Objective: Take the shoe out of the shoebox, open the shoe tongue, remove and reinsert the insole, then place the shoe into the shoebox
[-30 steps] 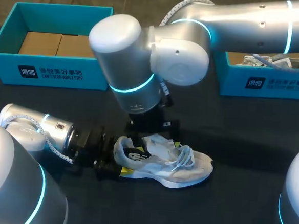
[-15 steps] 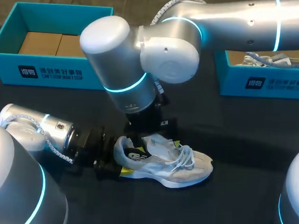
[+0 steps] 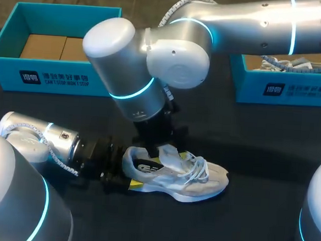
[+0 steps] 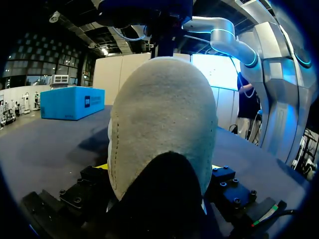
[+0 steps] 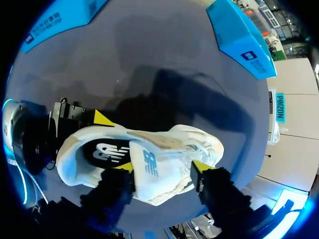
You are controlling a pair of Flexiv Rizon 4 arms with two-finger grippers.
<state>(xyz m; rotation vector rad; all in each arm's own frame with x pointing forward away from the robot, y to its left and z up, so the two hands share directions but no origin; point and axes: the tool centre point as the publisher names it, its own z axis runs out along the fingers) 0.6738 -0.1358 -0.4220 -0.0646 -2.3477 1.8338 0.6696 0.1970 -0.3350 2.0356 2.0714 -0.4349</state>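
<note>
A pale grey and white shoe [image 3: 197,182] lies on its sole on the dark table, toe to the right. My left gripper [image 3: 129,169] lies low on the table and is shut on the shoe's heel [image 4: 164,124], one finger on each side. My right arm reaches over from the right, and its gripper [image 3: 161,147] points down into the shoe's mouth. In the right wrist view its yellow fingertips [image 5: 202,166] are at both edges of the white tongue [image 5: 154,167], and the right gripper [image 5: 162,167] is still closing on it. The black insole [image 5: 107,152] shows inside the shoe.
An open teal shoebox [image 3: 53,80] with brown cardboard in it stands at the back left. A second teal box [image 3: 284,88] at the back right holds another shoe [image 3: 296,65]. My right arm's big elbow hangs over the table's middle.
My right gripper has come down onto the shoe and its fingers are closing in on the tongue. The right arm's elbow shifted a little left. The left gripper and the shoe kept still.
</note>
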